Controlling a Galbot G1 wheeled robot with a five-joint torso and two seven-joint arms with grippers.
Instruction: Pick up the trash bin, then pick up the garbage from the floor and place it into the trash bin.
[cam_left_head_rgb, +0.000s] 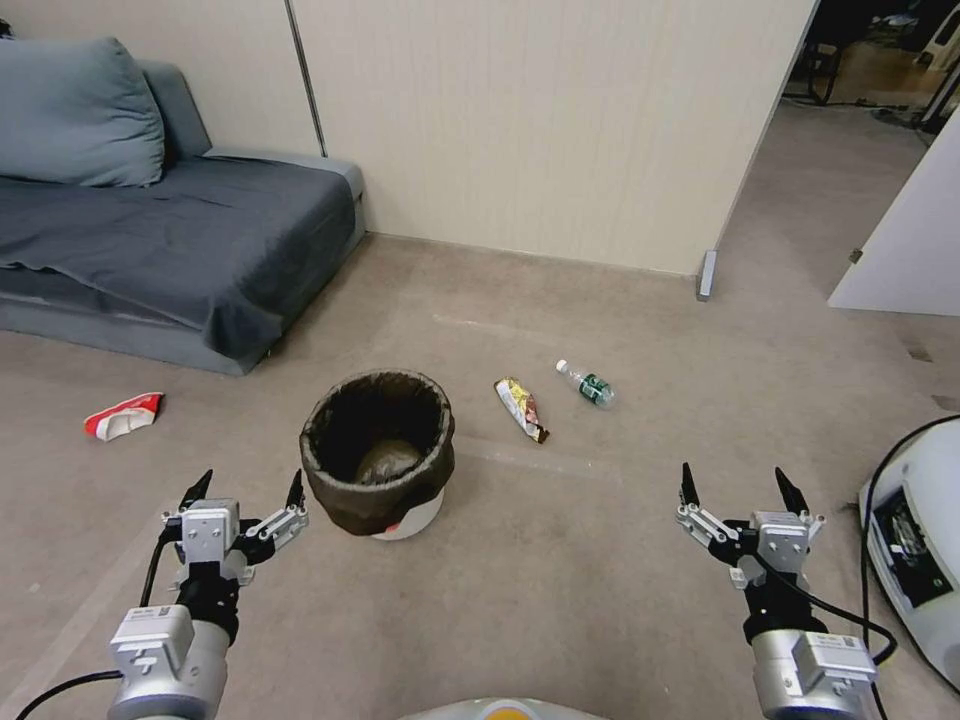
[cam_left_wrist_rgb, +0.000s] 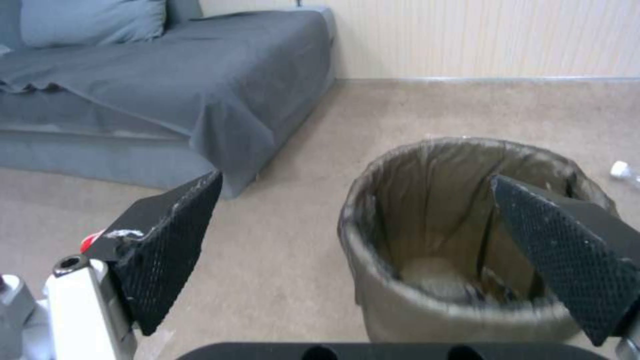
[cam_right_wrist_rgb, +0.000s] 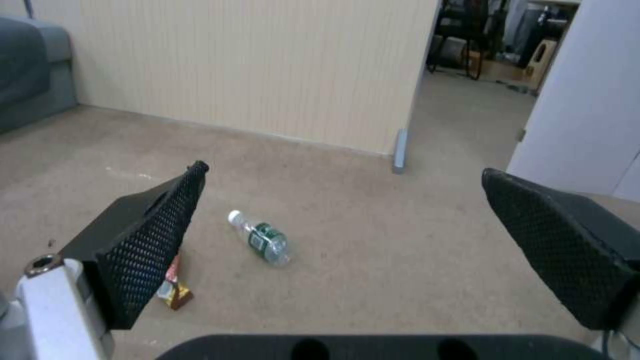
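Note:
The trash bin, white with a dark bag liner over its rim, stands on the floor just ahead; in the left wrist view the trash bin is close. Garbage lies around it: a red-white wrapper to its left, a yellow wrapper and a small clear bottle with a green label to its right. My left gripper hovers open just left of the bin, apart from it. Low at the right, the right gripper is open and holds nothing. The right wrist view has the bottle lying ahead.
A grey sofa with a cushion stands at the back left against the beige wall. An open doorway leads off at the back right. A white device with a black cable stands at the right edge.

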